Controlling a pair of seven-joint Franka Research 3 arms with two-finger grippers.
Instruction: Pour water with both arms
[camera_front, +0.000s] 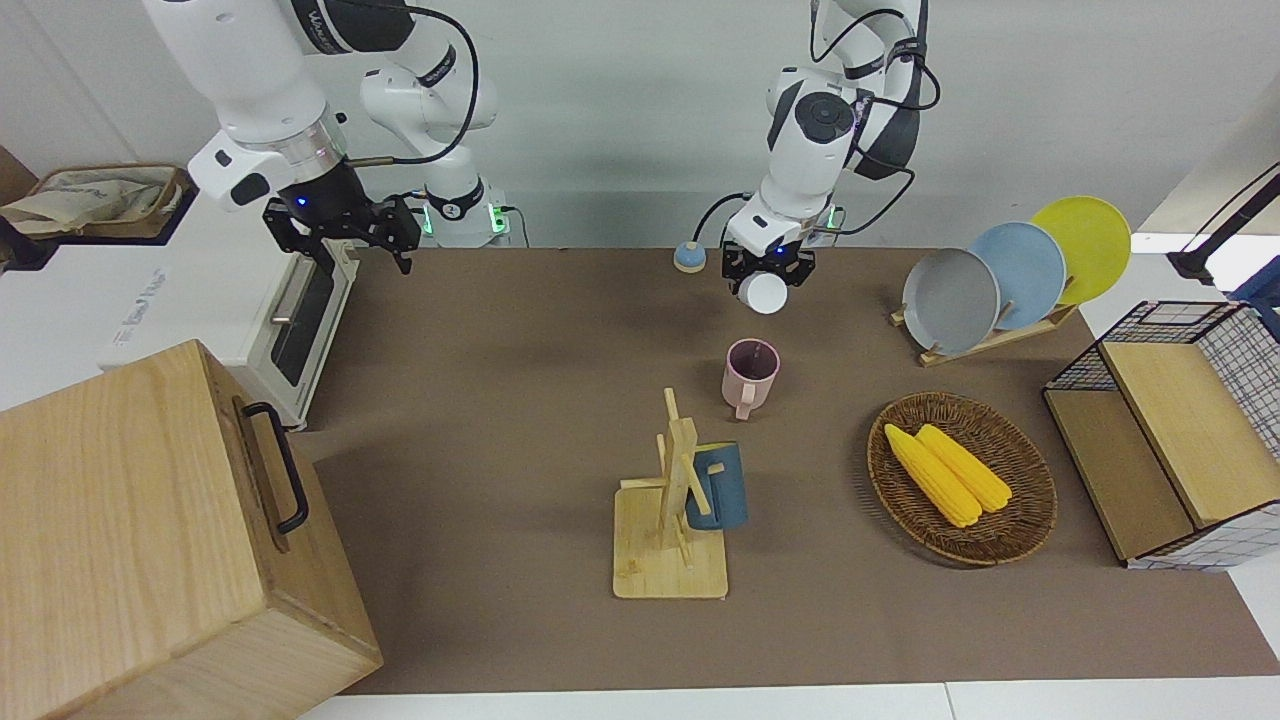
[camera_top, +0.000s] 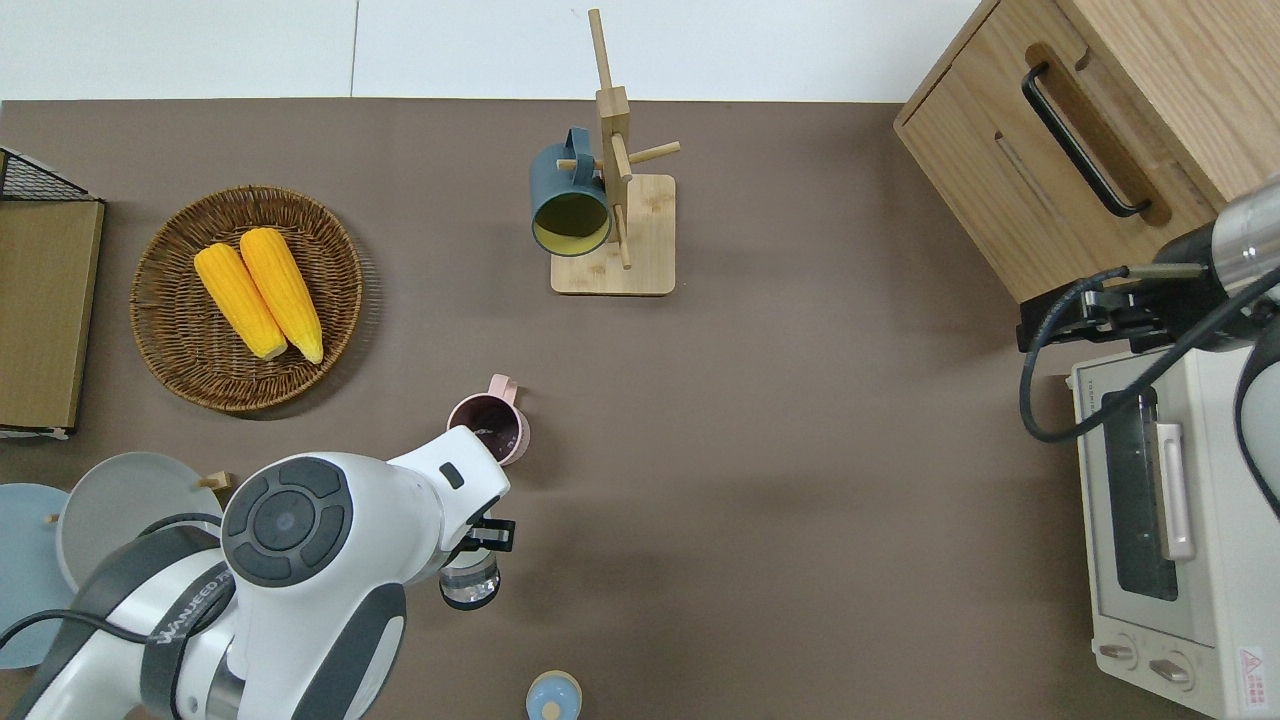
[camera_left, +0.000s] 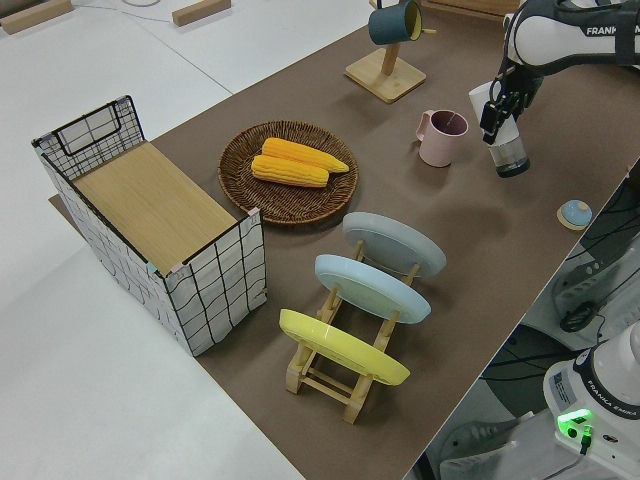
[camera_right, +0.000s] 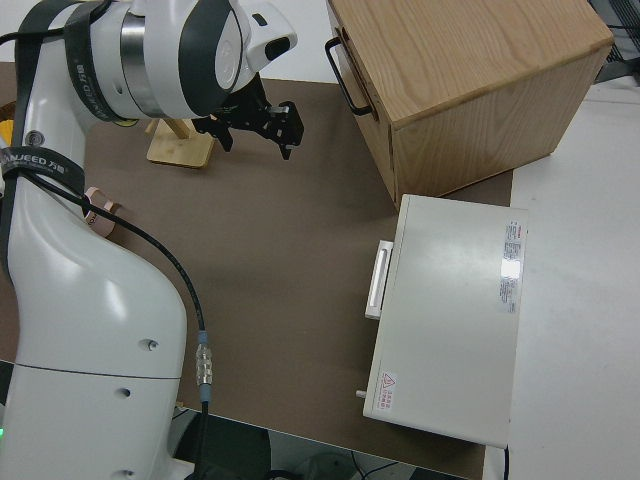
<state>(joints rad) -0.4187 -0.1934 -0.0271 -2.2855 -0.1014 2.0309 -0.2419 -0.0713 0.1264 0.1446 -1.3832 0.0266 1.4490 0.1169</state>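
**Overhead view: left hand holds a clear cup just short of the pink mug**

Overhead view, lower left of the frame: the left hand (camera_top: 478, 545) is clamped on a clear cup (camera_top: 469, 582), which it holds in the air over bare brown surface (camera_top: 800, 480). In the left side view, upper right of the frame, the cup (camera_left: 509, 152) hangs nearly upright, white end up, with its base clear of the surface. In the front view, upper middle, the white end of the cup (camera_front: 765, 292) faces the camera below the hand (camera_front: 767, 272).

The pink mug (camera_top: 489, 429) stands upright on the surface just above the hand in the overhead frame, handle pointing to the top of the frame. Its inside looks dark; no stream of water shows between cup and mug in any view, and whether the mug holds water I cannot tell.

Below the hand, at the bottom edge of the overhead frame, lies a small blue round lid (camera_top: 553, 697). To the upper left sits a wicker basket (camera_top: 170, 330) with two corn cobs (camera_top: 259, 292). At top centre a wooden mug tree (camera_top: 614, 190) carries a dark blue mug (camera_top: 569, 207).

The right hand (camera_top: 1068, 318), at the right edge of the overhead frame, is parked; its fingers stand apart and hold nothing in the right side view (camera_right: 258, 125).
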